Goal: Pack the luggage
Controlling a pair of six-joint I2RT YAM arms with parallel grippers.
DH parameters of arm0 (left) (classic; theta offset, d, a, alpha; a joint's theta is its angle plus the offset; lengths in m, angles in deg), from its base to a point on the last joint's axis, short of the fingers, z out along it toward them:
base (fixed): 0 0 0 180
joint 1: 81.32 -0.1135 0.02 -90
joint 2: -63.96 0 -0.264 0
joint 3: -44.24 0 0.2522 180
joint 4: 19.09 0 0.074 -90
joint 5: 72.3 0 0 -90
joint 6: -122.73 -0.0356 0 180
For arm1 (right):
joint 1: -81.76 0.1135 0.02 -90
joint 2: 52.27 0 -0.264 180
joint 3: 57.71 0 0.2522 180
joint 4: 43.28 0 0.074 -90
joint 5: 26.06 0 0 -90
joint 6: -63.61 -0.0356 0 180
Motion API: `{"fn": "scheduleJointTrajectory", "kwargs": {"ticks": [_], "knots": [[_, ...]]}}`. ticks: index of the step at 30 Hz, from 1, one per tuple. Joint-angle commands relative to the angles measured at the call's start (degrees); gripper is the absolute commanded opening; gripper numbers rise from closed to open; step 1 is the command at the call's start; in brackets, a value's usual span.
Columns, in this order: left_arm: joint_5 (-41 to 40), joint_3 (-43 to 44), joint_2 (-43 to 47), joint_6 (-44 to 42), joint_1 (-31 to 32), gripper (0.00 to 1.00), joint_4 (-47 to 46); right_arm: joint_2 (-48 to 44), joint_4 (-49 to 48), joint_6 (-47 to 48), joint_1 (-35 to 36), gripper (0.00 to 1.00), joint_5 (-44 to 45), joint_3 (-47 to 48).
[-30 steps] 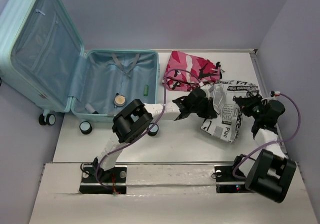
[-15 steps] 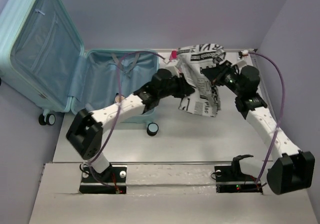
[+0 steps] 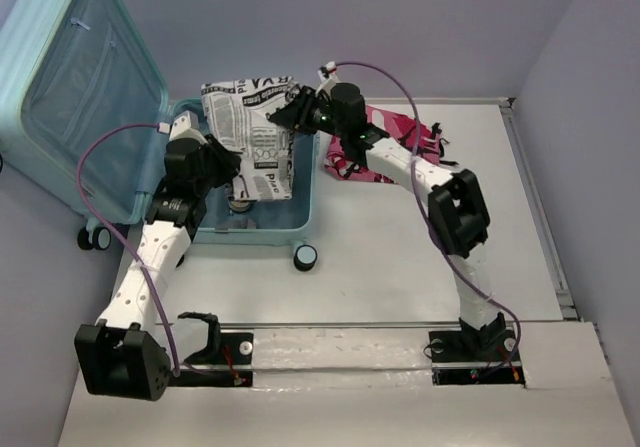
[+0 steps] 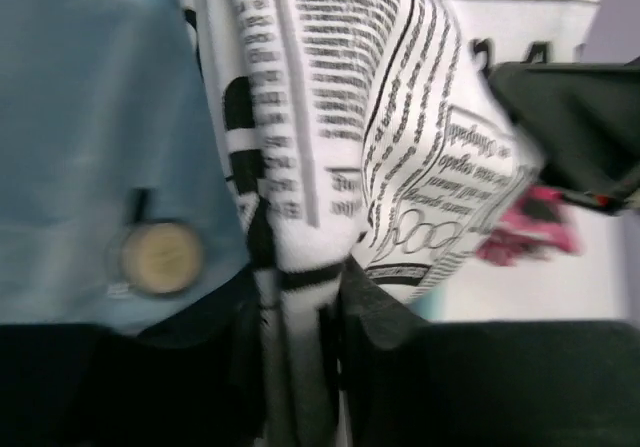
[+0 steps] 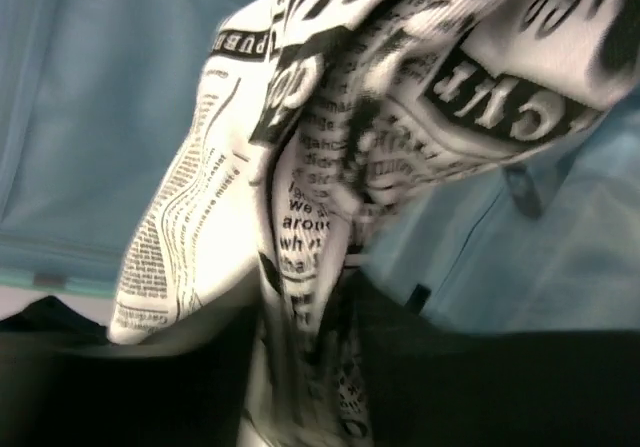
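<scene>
The pale mint-blue luggage [image 3: 80,97] lies open at the back left, lid upright, lined tub [image 3: 270,217] flat. A white cloth with black newspaper print [image 3: 250,132] hangs between both grippers above the tub. My left gripper [image 3: 222,167] is opening on its lower left part; the cloth [image 4: 300,347] runs between the fingers. My right gripper [image 3: 292,107] is opening on its upper right part, and the cloth [image 5: 310,297] is between the fingers there too. A round beige-lidded jar [image 4: 160,257] lies on the lining below.
A pink-and-white patterned cloth bundle [image 3: 395,132] lies on the table right of the luggage, behind my right arm. A spinner wheel [image 3: 305,258] sticks out at the tub's front corner, another wheel [image 3: 92,237] at the left. Walls close in at the back and right.
Both arms have swung left, carrying the newspaper-print cloth from the right side of the table, past the pink bundle, to above the luggage tub.
</scene>
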Motion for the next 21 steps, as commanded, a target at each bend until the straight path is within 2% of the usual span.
{"fn": "scheduleJointTrajectory", "kwargs": {"ticks": [1,2,3,4,9,13,17,21], "knots": [[-8.8,-1.2,3.2,-2.9,-8.0,0.75,5.6,11.8,15.0,2.4,0.8,0.7,-6.6,19.7],[-9.7,-1.3,4.2,-3.2,-9.1,0.99,6.1,14.8,20.1,4.1,0.8,0.78,-6.1,25.0],[-11.5,-1.1,6.0,-3.5,-9.9,0.99,6.2,18.2,26.3,7.5,0.8,0.94,-4.2,31.7],[-12.9,-0.8,6.7,-3.7,-10.8,0.99,6.4,18.4,27.2,8.7,0.8,0.99,-3.3,32.2],[-12.9,4.0,8.2,-4.3,-10.9,0.99,7.9,11.5,27.3,15.8,0.8,1.0,1.6,24.4],[-8.5,5.0,9.4,-3.7,-10.9,0.99,7.1,5.3,26.6,19.1,0.8,0.96,5.1,17.3],[-1.0,3.5,11.5,-3.2,-8.9,0.99,4.8,-3.3,24.9,22.9,-0.3,0.87,10.3,8.5],[0.6,2.6,14.1,-6.5,-4.3,0.99,5.1,-9.8,24.2,26.0,-4.7,0.67,14.7,-0.3]]}}
